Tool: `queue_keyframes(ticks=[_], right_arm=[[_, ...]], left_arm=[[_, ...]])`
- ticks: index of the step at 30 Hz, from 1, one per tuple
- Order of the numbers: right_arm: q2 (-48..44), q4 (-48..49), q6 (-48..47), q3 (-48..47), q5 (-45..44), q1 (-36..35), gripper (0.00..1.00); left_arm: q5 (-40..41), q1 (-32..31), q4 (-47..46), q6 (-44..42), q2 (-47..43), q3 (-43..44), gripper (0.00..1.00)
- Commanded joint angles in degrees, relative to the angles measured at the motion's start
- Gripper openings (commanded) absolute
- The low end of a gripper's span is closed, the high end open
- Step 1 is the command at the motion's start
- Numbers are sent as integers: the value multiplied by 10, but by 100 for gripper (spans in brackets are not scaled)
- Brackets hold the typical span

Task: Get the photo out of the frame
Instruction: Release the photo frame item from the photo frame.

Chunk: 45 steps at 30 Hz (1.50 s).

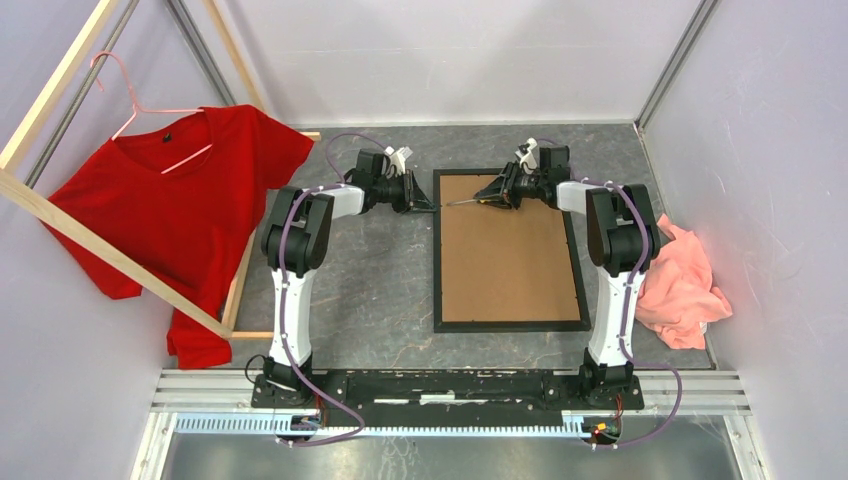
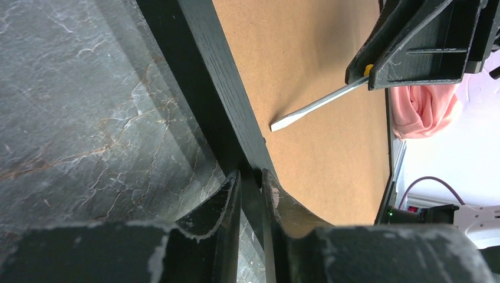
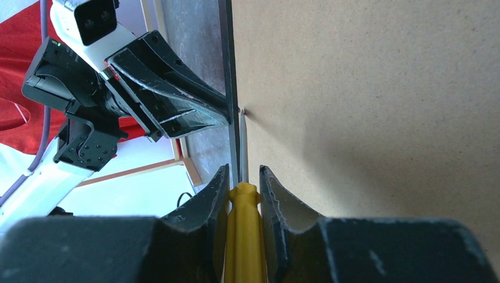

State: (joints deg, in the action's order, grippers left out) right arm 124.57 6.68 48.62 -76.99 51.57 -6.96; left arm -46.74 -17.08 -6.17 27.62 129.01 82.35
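Overhead, the left grip was hard to read. The wrist views showed the left gripper (image 2: 250, 177) pinching the frame (image 2: 203, 76) rail and the right gripper (image 3: 243, 174) clamping a screwdriver (image 3: 243, 236). Both arms were extended low.

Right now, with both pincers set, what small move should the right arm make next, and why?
Probably ease the screwdriver tip forward under the small tab on the inner edge of the frame. The left pincer clamps that rail, the right pincer grips the yellow handle, and the blade points at the tab across the backing board.
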Motion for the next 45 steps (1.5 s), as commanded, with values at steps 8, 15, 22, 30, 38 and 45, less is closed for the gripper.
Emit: queue_keyframes(ticks=[8, 15, 22, 30, 38, 45], right_arm=[[18, 3, 7, -12, -2, -5, 0], [28, -7, 1, -24, -1, -15, 0], [37, -11, -1, -27, -3, -23, 0], [45, -22, -9, -30, 4, -26, 0], [41, -8, -7, -18, 9, -34, 0], [15, -52, -49, 6, -88, -34, 0]], left_arm=[[5, -5, -33, 45, -2, -19, 31], [7, -5, -32, 44, 3, -21, 31], [7, -5, -34, 43, 1, -25, 31], [9, -5, -41, 49, 0, -31, 30], [18, -5, -42, 53, -2, -35, 26], [32, -5, -39, 55, -12, -43, 22]])
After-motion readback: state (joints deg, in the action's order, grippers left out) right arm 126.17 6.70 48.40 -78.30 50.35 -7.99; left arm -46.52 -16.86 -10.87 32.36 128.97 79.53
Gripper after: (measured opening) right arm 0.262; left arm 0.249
